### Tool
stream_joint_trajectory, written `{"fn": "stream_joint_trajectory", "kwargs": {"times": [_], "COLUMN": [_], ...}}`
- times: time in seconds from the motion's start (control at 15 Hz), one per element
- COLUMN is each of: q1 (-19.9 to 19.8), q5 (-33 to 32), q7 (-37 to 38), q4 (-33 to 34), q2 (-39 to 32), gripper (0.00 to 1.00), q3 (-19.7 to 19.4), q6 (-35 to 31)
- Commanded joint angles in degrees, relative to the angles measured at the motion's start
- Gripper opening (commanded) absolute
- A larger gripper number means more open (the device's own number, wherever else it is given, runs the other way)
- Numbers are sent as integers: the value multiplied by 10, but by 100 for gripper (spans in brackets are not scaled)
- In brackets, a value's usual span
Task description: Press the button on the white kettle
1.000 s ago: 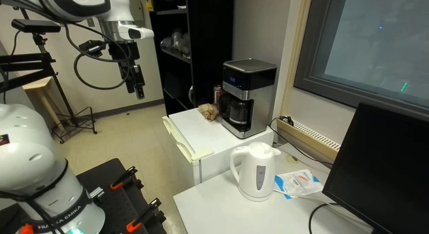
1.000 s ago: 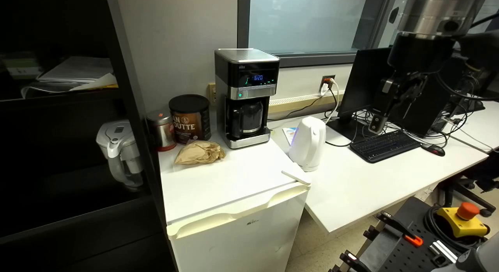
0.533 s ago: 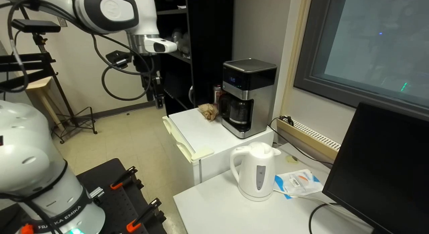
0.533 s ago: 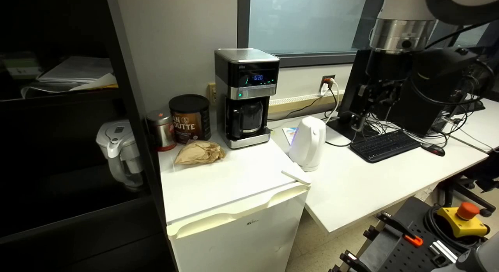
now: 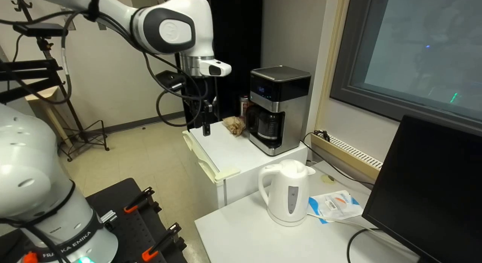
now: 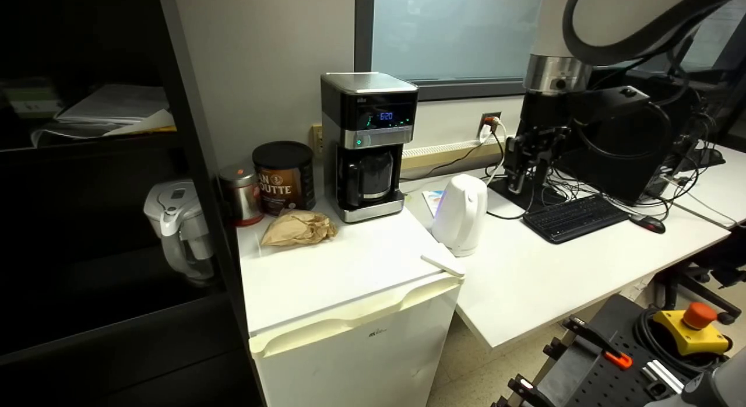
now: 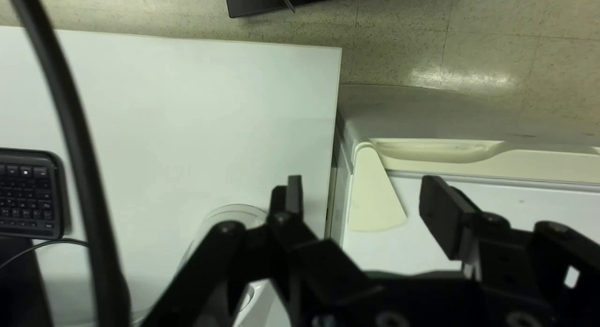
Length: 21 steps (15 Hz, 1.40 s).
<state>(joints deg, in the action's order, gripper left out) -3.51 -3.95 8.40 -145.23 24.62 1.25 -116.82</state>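
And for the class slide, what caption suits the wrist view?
Looking down past the open Robotiq gripper: a partly hidden white kettle on a white desk, beside a mini-fridge.

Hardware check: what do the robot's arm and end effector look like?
The arm has white, rounded links, a white oval cover in a dark surround, and a metallic wrist collar. Black cables run along it. A black base band reads FRANKA EMIKA, partly crossed by a cable; a green light glows. The end effector is black, with two blocky fingers.

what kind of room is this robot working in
Probably an office or lab where drinks get made: the white kettle shares a desk with a keyboard, near a coffee maker.
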Motion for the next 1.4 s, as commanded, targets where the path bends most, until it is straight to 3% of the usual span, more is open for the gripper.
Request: {"fn": "stream_joint_trajectory", "kwargs": {"times": [0.0,0.2,0.33,0.53,0.67,1.33], "q1": [-10,-19,-25,-29,-28,-21], "q5": [-14,-29,-40,-55,-64,-102], "q7": [-1,21,37,65,84,168], "q4": [50,71,86,105,116,154], "q2": [-87,-133,-165,-208,-233,-315], "gripper": [38,13,3,0,5,5], "q3": [-11,-15,-18,-24,-29,-63], "q6": [-39,-83,-109,-136,-148,-208]}}
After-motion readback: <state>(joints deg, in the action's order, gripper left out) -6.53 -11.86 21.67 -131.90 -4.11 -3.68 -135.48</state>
